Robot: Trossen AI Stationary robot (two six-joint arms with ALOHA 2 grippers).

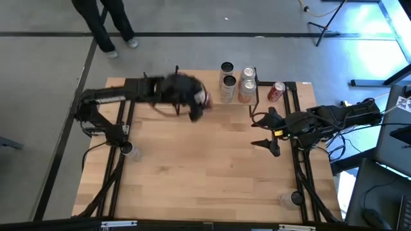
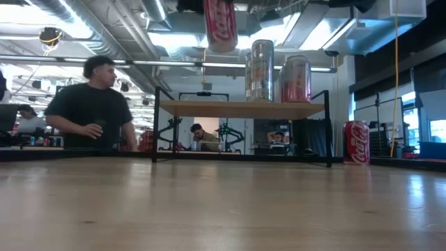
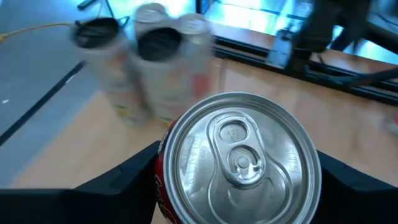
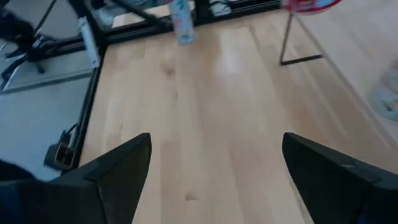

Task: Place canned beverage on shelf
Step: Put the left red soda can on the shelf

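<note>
Gripped between the dark fingers (image 3: 124,177) of the left gripper (image 1: 200,102), a red can (image 3: 239,158) fills the left wrist view, its silver top and pull tab facing the camera. From above, this gripper sits at the far middle of the table (image 1: 192,167), over the left part of the shelf (image 1: 257,96). At table height the held can (image 2: 219,24) hangs upright, above the level of the shelf board (image 2: 240,108) and over its left part, clear of the wood.

Further right, cans already stand on the shelf: the overhead view shows two black and two silver tops (image 1: 228,81) packed together, while the level view makes out only a clear-sided one (image 2: 261,70) and a pink one (image 2: 296,78) side by side. Right of the shelf's black legs, another red can (image 2: 356,142) stands on the tabletop.

At the right side of the table, the right gripper (image 1: 268,131) waits well apart from the shelf, its fingers (image 4: 118,165) spread wide over bare wood, holding nothing.

Beyond the far edge, a person in a dark shirt (image 2: 90,108) stands at the left.
</note>
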